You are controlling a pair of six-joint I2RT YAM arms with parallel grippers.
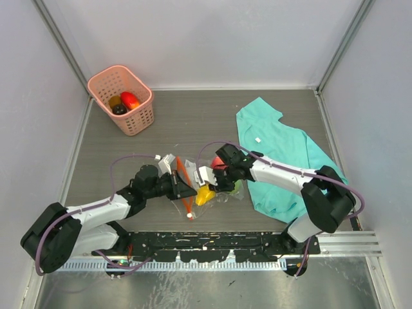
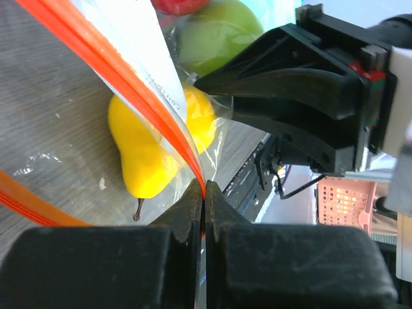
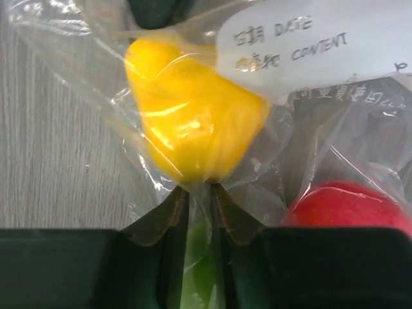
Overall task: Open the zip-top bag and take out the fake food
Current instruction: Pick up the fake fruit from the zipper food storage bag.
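Zip-top bag [image 3: 77, 90] is pinched: strip [image 2: 96, 67] by left gripper [image 2: 205, 193], film at 3 o'clock being pinched by right gripper [image 3: 198, 201] | risk: film torn by overpull

We count one zip-top bag [image 3: 322, 122], three fake fruits [image 3: 193, 122] inside, at least two more in one pink basket [image 1: 138, 119], one teal cloth [image 1: 277, 141].

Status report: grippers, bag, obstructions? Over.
Left gripper shut on zip strip of bag. Right gripper closing on bag wall by yellow pear. Fruit inside. Cloth alongside, not interfering.
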